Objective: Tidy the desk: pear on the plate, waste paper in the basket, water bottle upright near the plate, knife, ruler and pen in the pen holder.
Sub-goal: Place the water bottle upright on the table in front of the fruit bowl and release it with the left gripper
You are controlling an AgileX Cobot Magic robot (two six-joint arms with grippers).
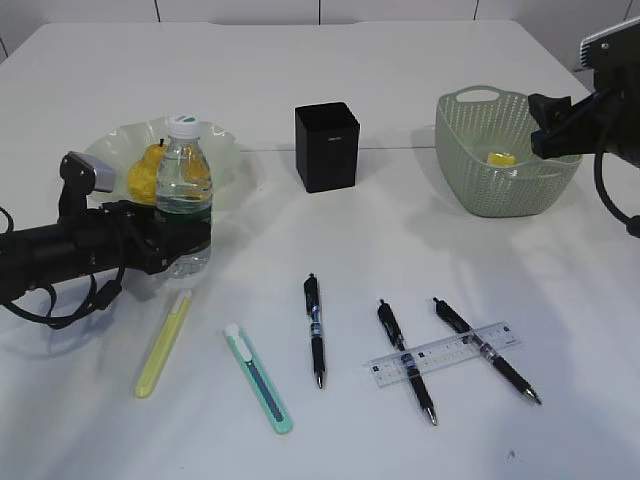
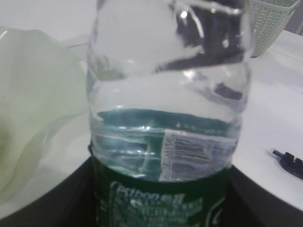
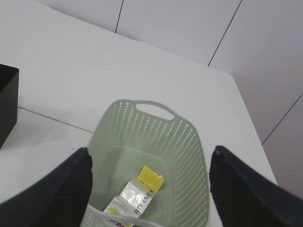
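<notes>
The water bottle (image 1: 185, 190) (image 2: 165, 118) stands upright on the desk (image 1: 400, 60), right in front of the plate (image 1: 120, 140) (image 2: 33, 94). My left gripper (image 1: 185, 245) (image 2: 161, 208) is shut on its green label, one black finger at each side. The pear (image 1: 148, 170) lies on the plate. My right gripper (image 1: 540, 125) (image 3: 150, 151) hangs open and empty over the basket (image 1: 500, 190) (image 3: 184, 142); waste paper (image 1: 499, 158) (image 3: 142, 187) lies inside. The pen holder (image 1: 327, 147) (image 3: 7, 104) stands at centre back. The ruler (image 1: 445, 353) lies across two pens (image 1: 406, 360) (image 1: 485, 348). A third pen (image 1: 316, 330) and a teal knife (image 1: 258, 378) lie near the front.
A long yellow-green knife-like tool (image 1: 163, 342) lies just in front of my left arm. The items at the front lie in a loose row. Bare white desk stretches between the pen holder and that row, and behind the basket.
</notes>
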